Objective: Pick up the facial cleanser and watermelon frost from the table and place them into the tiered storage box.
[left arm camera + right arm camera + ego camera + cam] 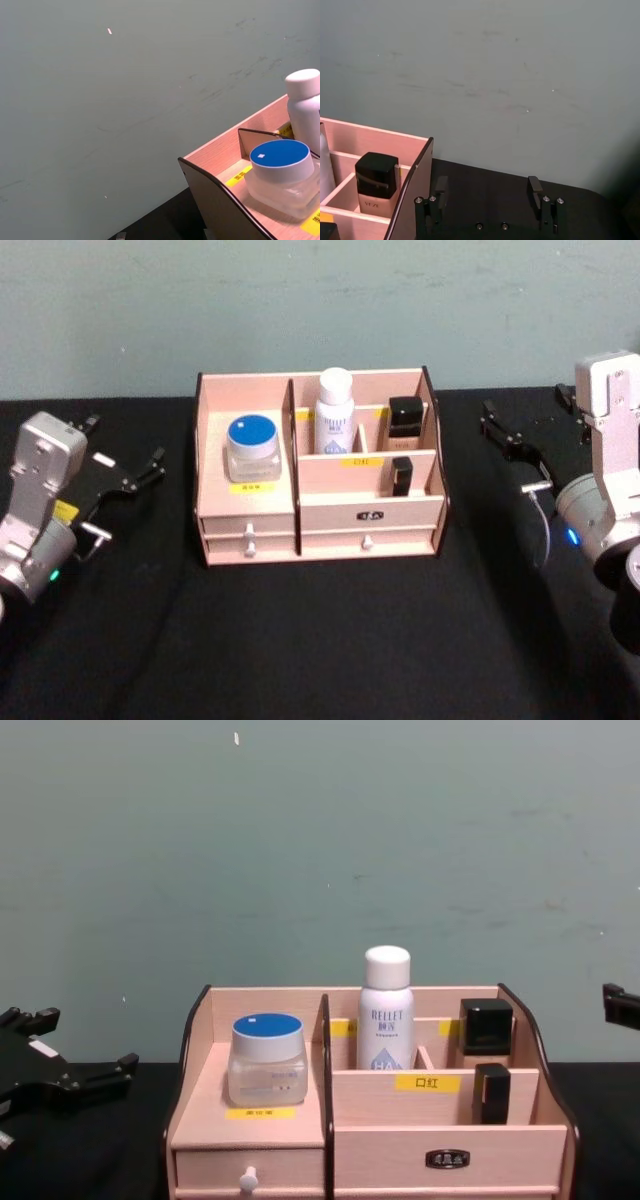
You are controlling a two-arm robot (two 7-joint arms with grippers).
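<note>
Wooden tiered storage box [320, 515] between both arms, left hand [128, 472] spread empty, right hand [489, 192] spread empty

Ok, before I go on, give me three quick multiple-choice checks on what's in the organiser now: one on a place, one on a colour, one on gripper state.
1. Where does the blue-lidded jar sit?
A. Left compartment of the tiered storage box
B. On the table in front of the drawers
C. Back right compartment

2. What colour is the tall bottle's cap?
A. Black
B. White
C. Yellow

3. How is the right gripper?
A. Shut on the bottle
B. Open and holding nothing
C. Shut on a black tube

Answers:
1 A: the blue-lidded jar stands in the left section of the tiered storage box.
2 B: the tall bottle is capped in white.
3 B: the right gripper has its fingers spread beside the box, nothing between them.
</note>
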